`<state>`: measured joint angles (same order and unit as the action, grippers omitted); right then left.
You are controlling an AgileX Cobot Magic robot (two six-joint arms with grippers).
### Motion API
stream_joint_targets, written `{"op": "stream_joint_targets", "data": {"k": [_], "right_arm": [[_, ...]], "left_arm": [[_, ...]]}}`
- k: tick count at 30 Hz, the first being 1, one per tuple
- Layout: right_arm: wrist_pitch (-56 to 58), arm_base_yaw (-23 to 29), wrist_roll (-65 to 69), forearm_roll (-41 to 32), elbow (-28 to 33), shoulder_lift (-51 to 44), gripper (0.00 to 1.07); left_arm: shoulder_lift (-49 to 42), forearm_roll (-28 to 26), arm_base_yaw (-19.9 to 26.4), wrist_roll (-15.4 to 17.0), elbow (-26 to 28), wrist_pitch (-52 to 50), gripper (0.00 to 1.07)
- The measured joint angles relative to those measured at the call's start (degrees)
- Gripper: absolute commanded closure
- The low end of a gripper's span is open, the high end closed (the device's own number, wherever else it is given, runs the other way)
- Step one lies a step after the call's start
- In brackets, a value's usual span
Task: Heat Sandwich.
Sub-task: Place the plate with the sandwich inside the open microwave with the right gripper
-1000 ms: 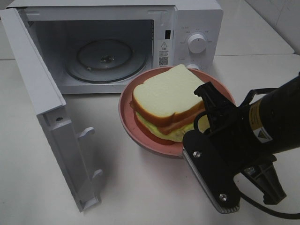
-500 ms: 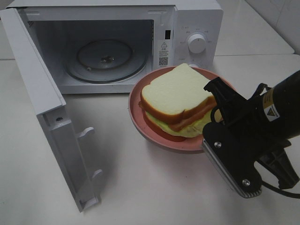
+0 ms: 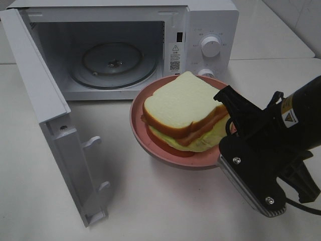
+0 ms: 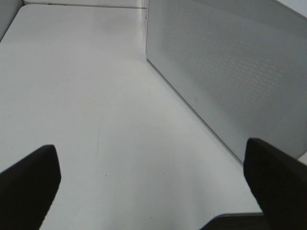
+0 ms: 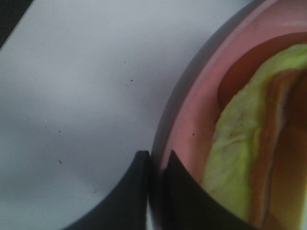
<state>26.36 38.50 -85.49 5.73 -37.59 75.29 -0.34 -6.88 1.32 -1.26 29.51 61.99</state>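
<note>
One white table: right hand pinches the pink plate by the rim, left hand spread wide.

left gripper spread wide | white table | perforated panel, probably microwave

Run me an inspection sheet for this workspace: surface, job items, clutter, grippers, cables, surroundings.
Surface: white table, bare apart from the job's things; faint scuffs in the left wrist view.
Job's things: sandwich lies on the pink plate in front of the microwave; door swung open, nothing on the turntable.
Clutter: nothing seen.
Grippers: right gripper shut on the plate's rim; left gripper open, holding nothing, over the table beside the microwave's open door.
Cables: black cable trails from the right arm off the frame.
Surroundings: tiled wall at the far right.
</note>
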Motion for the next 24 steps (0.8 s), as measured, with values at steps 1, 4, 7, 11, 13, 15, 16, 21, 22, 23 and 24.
{"op": "stream_joint_targets", "data": {"k": [1,4,7,11,13,15,16,21,22,23,24], "right_arm": [[0.00,0.00,0.00,0.00,0.00,0.00,1.07],[-0.29,0.00,0.00,0.00,0.00,0.11,1.07],[-1.38,0.00,0.00,0.00,0.00,0.86,1.07],[-1.66,0.00,0.06,-0.06,-1.32,2.86,1.07],[-1.66,0.00,0.06,-0.06,-2.41,3.90,1.07],[-1.72,0.00,0.06,-0.06,-3.04,4.47,1.07],[-2.06,0.00,0.06,-0.06,-4.24,5.44,1.07],[-2.64,0.00,0.06,-0.11,-6.99,8.37,1.07],[-2.64,0.00,0.06,-0.11,-7.51,8.94,1.07],[-2.75,0.00,0.06,-0.11,-8.02,9.45,1.07],[-2.75,0.00,0.06,-0.11,-8.02,9.45,1.07]], "left_arm": [[0.00,0.00,0.00,0.00,0.00,0.00,0.10],[0.00,0.00,0.00,0.00,0.00,0.00,0.10],[0.00,0.00,0.00,0.00,0.00,0.00,0.10],[0.00,0.00,0.00,0.00,0.00,0.00,0.10],[0.00,0.00,0.00,0.00,0.00,0.00,0.10],[0.00,0.00,0.00,0.00,0.00,0.00,0.10],[0.00,0.00,0.00,0.00,0.00,0.00,0.10],[0.00,0.00,0.00,0.00,0.00,0.00,0.10],[0.00,0.00,0.00,0.00,0.00,0.00,0.10],[0.00,0.00,0.00,0.00,0.00,0.00,0.10],[0.00,0.00,0.00,0.00,0.00,0.00,0.10]]}}
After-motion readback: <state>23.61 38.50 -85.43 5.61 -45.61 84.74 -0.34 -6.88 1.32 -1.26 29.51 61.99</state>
